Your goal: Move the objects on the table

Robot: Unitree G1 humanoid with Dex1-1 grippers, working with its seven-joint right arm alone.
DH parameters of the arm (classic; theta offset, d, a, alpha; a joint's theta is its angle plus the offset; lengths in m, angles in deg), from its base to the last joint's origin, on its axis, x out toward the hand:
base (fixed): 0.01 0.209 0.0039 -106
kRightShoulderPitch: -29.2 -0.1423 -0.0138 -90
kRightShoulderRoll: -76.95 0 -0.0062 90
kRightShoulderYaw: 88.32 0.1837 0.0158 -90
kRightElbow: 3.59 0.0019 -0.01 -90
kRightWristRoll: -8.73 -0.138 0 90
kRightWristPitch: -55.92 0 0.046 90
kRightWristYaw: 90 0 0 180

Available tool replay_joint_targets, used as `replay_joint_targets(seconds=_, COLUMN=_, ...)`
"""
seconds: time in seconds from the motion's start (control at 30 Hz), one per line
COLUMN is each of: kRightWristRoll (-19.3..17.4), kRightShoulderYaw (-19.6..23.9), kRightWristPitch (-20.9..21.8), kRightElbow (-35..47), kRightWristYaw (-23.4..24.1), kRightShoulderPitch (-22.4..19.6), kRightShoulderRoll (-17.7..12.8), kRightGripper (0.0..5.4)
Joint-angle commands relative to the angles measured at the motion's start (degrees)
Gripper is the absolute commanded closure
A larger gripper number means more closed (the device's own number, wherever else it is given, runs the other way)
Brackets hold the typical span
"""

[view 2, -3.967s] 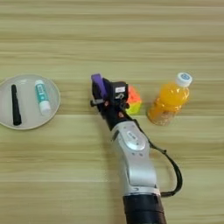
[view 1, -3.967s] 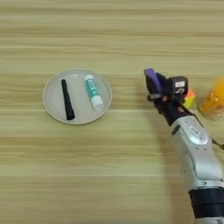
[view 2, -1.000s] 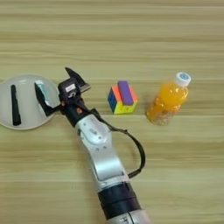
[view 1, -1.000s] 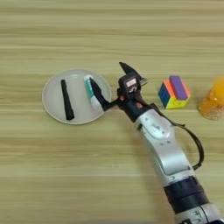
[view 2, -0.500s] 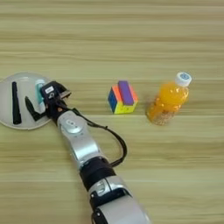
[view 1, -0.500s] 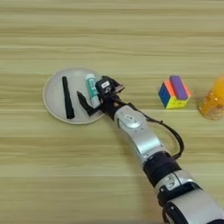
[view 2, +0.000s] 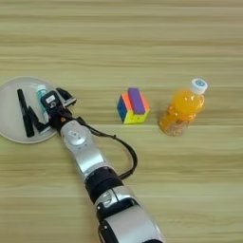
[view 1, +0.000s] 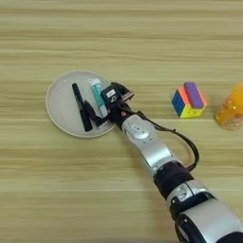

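Note:
A round pale grey plate (view 1: 61, 107) lies at the left of the table (view 1: 142, 38). On it lie a thin black pen (view 1: 80, 105) and a white-and-teal glue stick (view 1: 97, 94). My right gripper (view 1: 107, 101) hangs open over the plate's right rim. One black finger (view 1: 91, 112) lies between pen and glue stick, and the other is outside the rim. To the right stands the multicoloured puzzle cube (view 2: 129, 110) with the small purple block (view 2: 136, 98) resting on top. Further right stands the orange juice bottle (view 2: 182, 110) with its white cap.
My silver forearm (view 1: 152, 152) runs from the bottom right up to the plate, passing in front of the cube. Bare wood lies behind the plate and along the far edge.
The purple block, held 4 s ago, now sits on the cube. My gripper has swung left from the cube to the plate's rim, with little movement in the last half second.

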Motion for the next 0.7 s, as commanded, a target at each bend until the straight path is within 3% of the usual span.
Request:
replay_joint_targets(seconds=0.03, kRightWristRoll=-0.05, kRightShoulderYaw=0.46, kRightWristPitch=0.01, kRightElbow=1.05, kRightWristYaw=-0.26, kRightShoulderPitch=-2.88, kRightShoulderRoll=-0.28, kRightGripper=0.23)
replay_joint_targets(seconds=0.7, kRightWristRoll=-2.25, kRightShoulderYaw=1.89, kRightWristPitch=-1.01, kRightElbow=-1.44, kRightWristYaw=-3.59, kRightShoulderPitch=-3.46, kRightShoulderRoll=0.52, kRightGripper=2.38)
